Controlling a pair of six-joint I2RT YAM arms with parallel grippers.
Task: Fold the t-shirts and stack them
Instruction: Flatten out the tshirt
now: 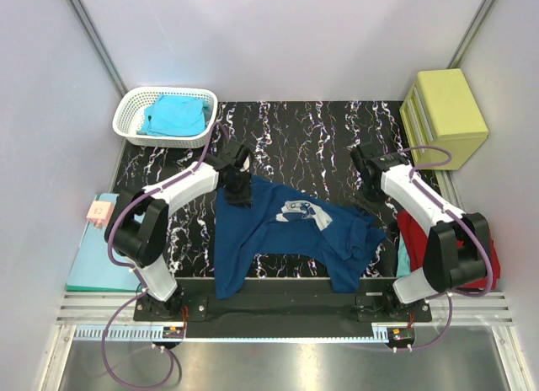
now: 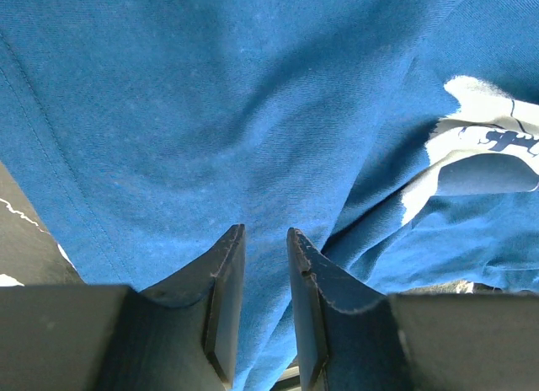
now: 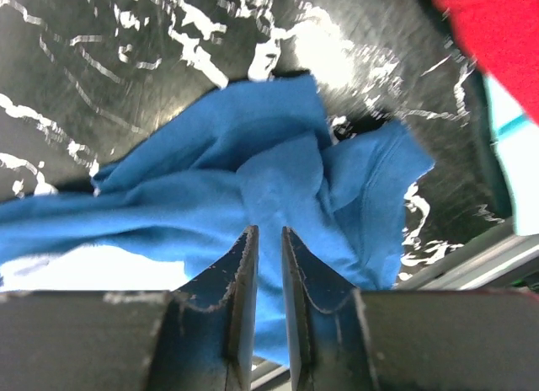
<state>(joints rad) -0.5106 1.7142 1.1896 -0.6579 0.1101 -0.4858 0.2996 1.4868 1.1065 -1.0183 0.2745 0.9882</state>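
Observation:
The navy blue t-shirt (image 1: 286, 235) lies stretched and rumpled across the black marbled mat (image 1: 295, 138), with its pale chest print (image 1: 301, 211) facing up. My left gripper (image 1: 238, 189) hovers over the shirt's upper left edge; in the left wrist view the fabric (image 2: 210, 113) shows between the narrowly parted fingers of my left gripper (image 2: 265, 231), and the print (image 2: 488, 147) is at the right. My right gripper (image 1: 369, 193) hovers over the bunched right side of the shirt (image 3: 278, 180), which lies on the mat below it.
A white basket (image 1: 135, 104) at the back left holds a turquoise t-shirt (image 1: 175, 115). A red t-shirt (image 1: 413, 231) lies at the right beside the right arm and shows in the right wrist view (image 3: 497, 37). A yellow-green drawer box (image 1: 445, 113) stands back right. A teal clipboard (image 1: 88, 256) lies left.

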